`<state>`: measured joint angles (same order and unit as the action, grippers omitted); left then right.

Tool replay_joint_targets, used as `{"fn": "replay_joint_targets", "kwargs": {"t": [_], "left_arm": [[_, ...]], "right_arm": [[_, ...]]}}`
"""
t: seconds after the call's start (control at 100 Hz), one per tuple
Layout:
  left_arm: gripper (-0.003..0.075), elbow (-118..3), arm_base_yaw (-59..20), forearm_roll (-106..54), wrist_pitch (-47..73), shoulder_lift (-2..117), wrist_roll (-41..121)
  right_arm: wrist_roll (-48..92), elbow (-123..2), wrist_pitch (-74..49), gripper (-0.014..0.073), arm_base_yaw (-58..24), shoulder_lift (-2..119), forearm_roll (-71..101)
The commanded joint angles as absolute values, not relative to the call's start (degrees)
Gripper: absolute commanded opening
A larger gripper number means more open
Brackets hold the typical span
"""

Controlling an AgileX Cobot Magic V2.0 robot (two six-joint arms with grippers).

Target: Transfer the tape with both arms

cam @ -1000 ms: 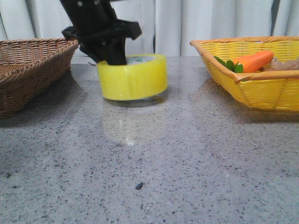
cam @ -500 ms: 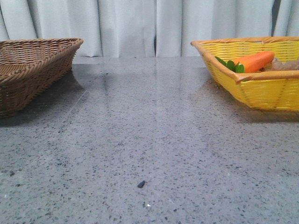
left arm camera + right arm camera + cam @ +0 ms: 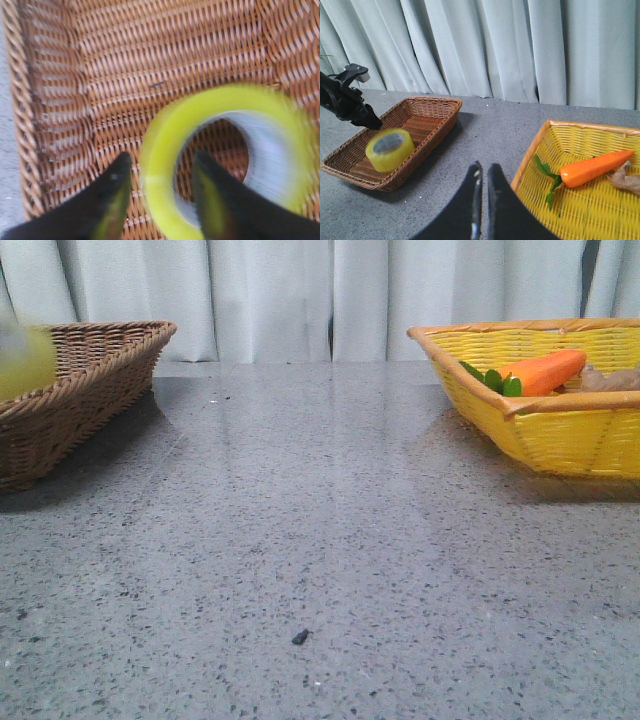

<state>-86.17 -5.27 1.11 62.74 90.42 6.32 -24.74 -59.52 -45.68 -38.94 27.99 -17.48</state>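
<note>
The tape (image 3: pixel 390 147), a yellow-green roll, is inside the brown wicker basket (image 3: pixel 420 125). In the front view it is only a yellow blur (image 3: pixel 20 360) at the left edge. In the left wrist view the tape (image 3: pixel 165 125) is blurred over the basket's weave. My left gripper (image 3: pixel 161 159) is open, its two fingers on either side of the roll's wall, with a gap at one finger. The right wrist view shows the left gripper (image 3: pixel 350 100) just above the tape. My right gripper (image 3: pixel 484 166) is shut and empty over the grey table.
A yellow basket (image 3: pixel 560 430) at the right holds an orange carrot (image 3: pixel 545 370) and a beige lumpy piece (image 3: pixel 610 380). The brown basket (image 3: pixel 90 380) stands at the left. A small black speck (image 3: pixel 299 637) lies on the table. Pale curtains hang behind.
Earlier my left gripper held the tape over the table's middle. It then left the front view to the left. The tape now shows as a blur over the brown basket.
</note>
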Motion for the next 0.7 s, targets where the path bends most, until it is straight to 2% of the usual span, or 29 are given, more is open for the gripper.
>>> {"fn": "replay_joint_targets", "kwargs": {"t": [0.0, 0.16, 0.32, 0.52, 0.69], "left_arm": [[0.0374, -87.43, -5.12, -2.15, 58.41, 86.50, 5.21], [0.0365, -84.97, -6.69, -13.50, 44.55, 76.20, 6.14], [0.0335, -73.70, -16.38, -16.35, 29.72, 59.94, 9.79], [0.0183, -52.08, -28.55, -16.35, 18.46, 37.76, 10.33], [-0.0020, -34.11, -30.29, -16.35, 8.76, 17.56, 10.33]], "right_arm": [[-24.48, -60.76, -41.38, -0.0067, -38.61, 28.94, -18.60], [-24.48, -59.69, -43.67, -0.0067, -38.61, 27.42, -20.32], [-24.38, -52.26, -37.55, -0.0066, -38.61, 18.91, -26.39], [-24.38, -43.20, -35.85, -0.0066, -38.61, 8.05, -33.67], [-24.38, -41.30, -36.08, -0.0067, -38.61, 4.37, -34.12]]}}
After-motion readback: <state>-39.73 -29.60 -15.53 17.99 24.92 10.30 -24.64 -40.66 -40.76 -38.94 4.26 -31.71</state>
